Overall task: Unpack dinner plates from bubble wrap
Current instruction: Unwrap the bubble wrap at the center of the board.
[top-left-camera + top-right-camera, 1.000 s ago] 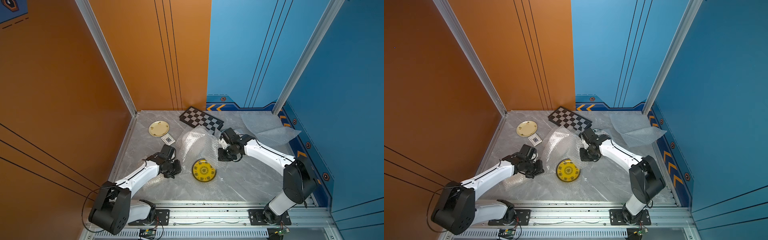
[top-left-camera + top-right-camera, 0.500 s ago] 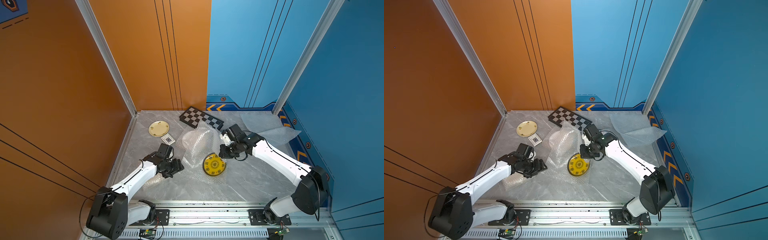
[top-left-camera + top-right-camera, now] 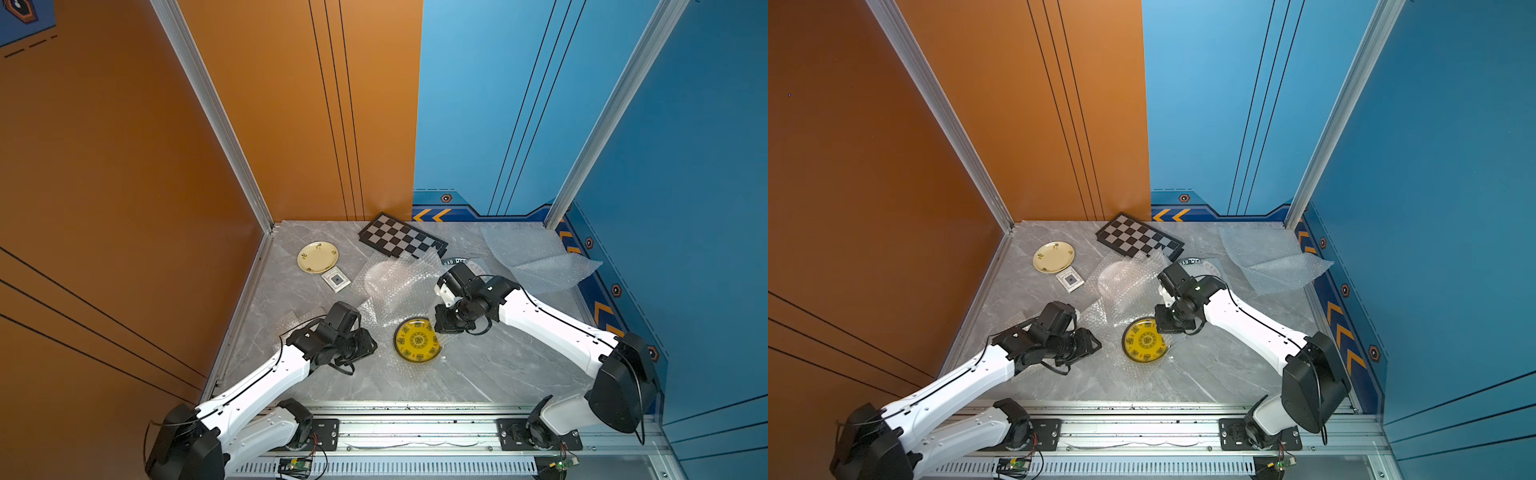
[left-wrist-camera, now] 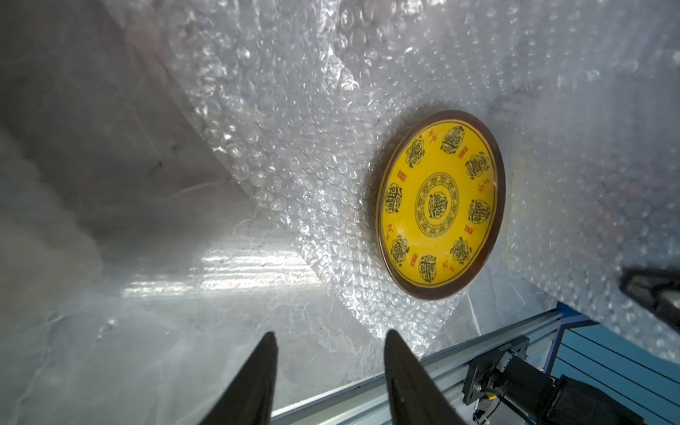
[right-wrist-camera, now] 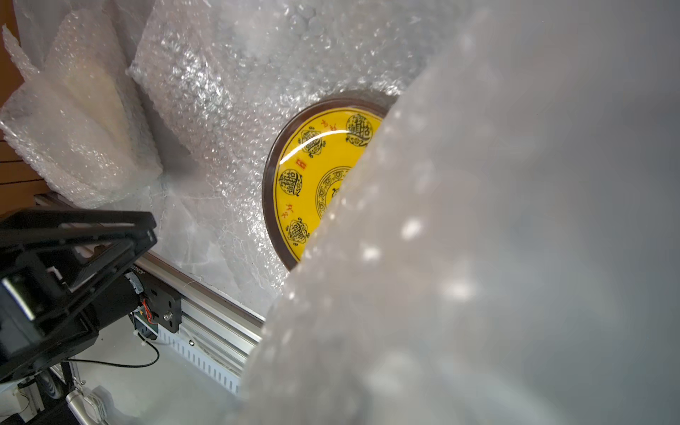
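Partly done: pale yellow plate [image 3: 318, 257] bare at far left of counter [image 3: 478, 374], yellow patterned plate [image 3: 417, 340] on opened bubble wrap [image 4: 294, 165] near front, one wrapped bundle [image 3: 388, 282] outstanding; left gripper [image 4: 331, 333] part-open, empty; right gripper [image 3: 444, 326] closed, apparently on that wrap

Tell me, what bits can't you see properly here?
- Right claw: its tips, right wrist view, blurry bubble wrap covers them.
- Lettered-rim plate: both top views, right arm hides most.
- Round shape: both top views, bubbles veil its pattern.
- Small card: print too small, top views.
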### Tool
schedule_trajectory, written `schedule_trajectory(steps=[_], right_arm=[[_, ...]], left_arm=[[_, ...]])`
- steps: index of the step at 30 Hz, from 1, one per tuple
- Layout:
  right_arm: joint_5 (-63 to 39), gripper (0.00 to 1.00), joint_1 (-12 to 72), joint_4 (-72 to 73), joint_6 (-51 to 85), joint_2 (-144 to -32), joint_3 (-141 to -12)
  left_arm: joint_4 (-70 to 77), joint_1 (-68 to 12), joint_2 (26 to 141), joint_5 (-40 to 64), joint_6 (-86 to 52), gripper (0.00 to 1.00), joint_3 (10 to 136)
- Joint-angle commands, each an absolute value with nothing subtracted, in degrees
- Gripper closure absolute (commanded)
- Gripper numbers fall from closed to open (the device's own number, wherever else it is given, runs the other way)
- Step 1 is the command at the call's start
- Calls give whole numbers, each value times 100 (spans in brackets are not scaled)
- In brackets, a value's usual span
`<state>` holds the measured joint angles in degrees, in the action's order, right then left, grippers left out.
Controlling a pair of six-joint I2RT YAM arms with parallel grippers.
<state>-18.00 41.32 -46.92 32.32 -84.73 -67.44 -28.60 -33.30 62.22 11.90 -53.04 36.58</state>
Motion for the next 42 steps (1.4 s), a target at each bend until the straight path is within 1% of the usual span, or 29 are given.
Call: schedule_trajectory(steps=[1, 5, 12, 16, 21, 26, 32, 37, 42], right_arm=[[-1753, 91, 4431, -4728, 3504, -8289, -6526], [-1636, 91, 4558, -4480, 3731, -8152, -6247], [-1690, 91, 4553, -4128, 3911, -7957, -5851], [-1740, 91, 4554, -3996, 3946, -7976, -5779], [-1766, 91, 4520, -3945, 3979, -7959, -5730], [-1836, 91, 4430, -3942, 3994, -7864, -5632], [-1853, 91, 4060, -3954, 4169, -7282, -5388], [-1805, 93, 3099, -4318, 4148, -6506, -5139], [-1916, 94, 2130, -4692, 3879, -6047, -4999]], left_arm=[[-2398, -3451, 6888, 989, -5298, 67, 3994], [-1852, -3545, 7600, 968, -5300, 80, 4029], [-1745, -3579, 8499, 929, -5101, 93, 4499], [-2019, -3666, 8983, 886, -4943, 100, 4826], [-2715, -3814, 9616, 775, -4657, 100, 5274], [-3410, -3863, 9984, 607, -4303, 100, 5627], [-4065, -3992, 10284, 360, -3904, 100, 5836], [-4200, -4037, 10475, 282, -3709, 100, 5701], [-4245, -4029, 10527, 195, -3535, 100, 5488]])
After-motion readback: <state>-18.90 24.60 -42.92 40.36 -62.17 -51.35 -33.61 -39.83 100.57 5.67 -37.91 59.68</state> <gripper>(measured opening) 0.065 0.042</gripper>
